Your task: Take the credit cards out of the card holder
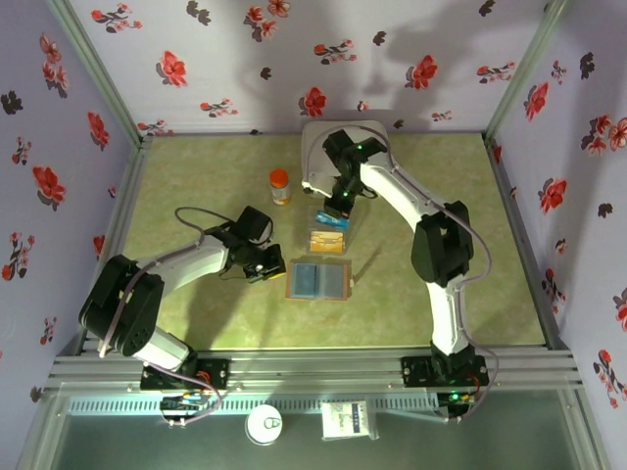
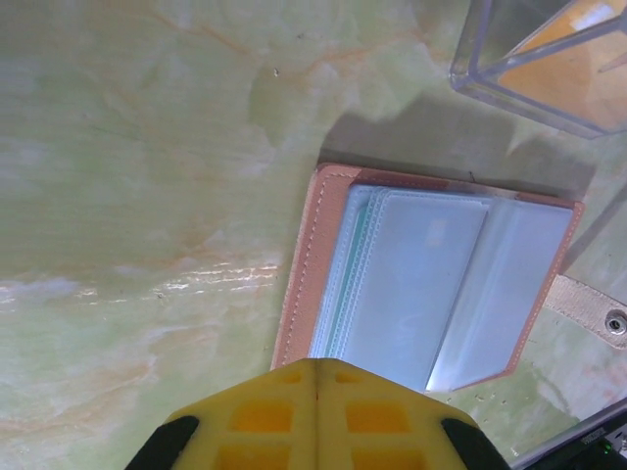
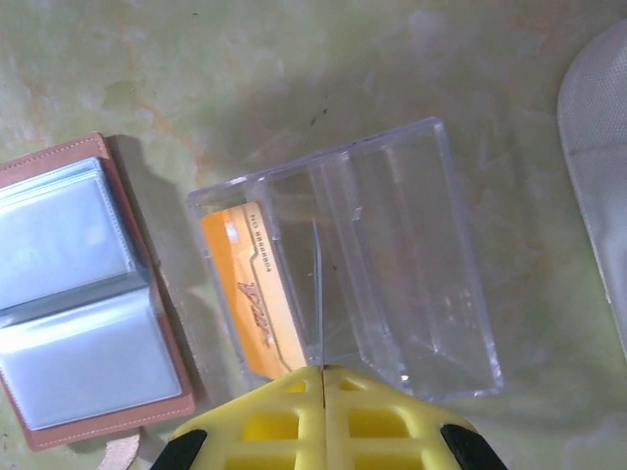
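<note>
Table (image 1: pixel 196 176) lies open far left and far right; clear box (image 1: pixel 328 241) sits just beside card holder (image 1: pixel 318 280); right gripper (image 1: pixel 337 210), pinching edge-on credit card (image 3: pixel 316 294), blocks box from above; bottle (image 1: pixel 280 186) stands near.

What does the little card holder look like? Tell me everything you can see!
The card holder lies opened flat on the green table, just nearer the arms than the clear plastic box. Its cover looks like light brown leather with stitching along the edge. Inside are stacked see-through plastic sleeves that look pale blue-grey. A small strap with a metal snap sticks out from one side. Whether any cards remain inside is hard to tell.
</note>
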`<state>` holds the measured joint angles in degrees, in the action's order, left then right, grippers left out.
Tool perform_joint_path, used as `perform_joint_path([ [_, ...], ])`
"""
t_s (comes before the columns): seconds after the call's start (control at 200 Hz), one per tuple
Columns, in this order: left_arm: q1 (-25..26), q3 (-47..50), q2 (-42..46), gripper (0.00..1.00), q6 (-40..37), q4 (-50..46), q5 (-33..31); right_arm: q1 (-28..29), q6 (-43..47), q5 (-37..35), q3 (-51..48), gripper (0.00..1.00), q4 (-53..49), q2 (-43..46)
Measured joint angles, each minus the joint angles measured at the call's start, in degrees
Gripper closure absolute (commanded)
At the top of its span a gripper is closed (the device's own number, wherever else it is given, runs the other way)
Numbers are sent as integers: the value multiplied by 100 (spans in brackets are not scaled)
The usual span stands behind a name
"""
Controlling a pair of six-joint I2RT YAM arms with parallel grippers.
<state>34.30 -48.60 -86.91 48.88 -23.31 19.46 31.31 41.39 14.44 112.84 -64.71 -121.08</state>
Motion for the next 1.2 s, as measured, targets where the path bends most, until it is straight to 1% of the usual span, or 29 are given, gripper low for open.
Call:
perform_joint_path([
  [0.245,-72,2,0,95,-22,0,0,-133,317,157,787,100,-472,-584],
  [0.475,-85,2,-15,95,-24,-7,2,-144,522,481,1255,100,-826,-1005],
  [0.655,-85,7,-13,95,-22,-11,2,-136,664,675,1290,100,-903,-1158],
  [1.2,-96,127,-13,95,-22,-15,2,-87,772,859,1314,100,-837,-1193],
])
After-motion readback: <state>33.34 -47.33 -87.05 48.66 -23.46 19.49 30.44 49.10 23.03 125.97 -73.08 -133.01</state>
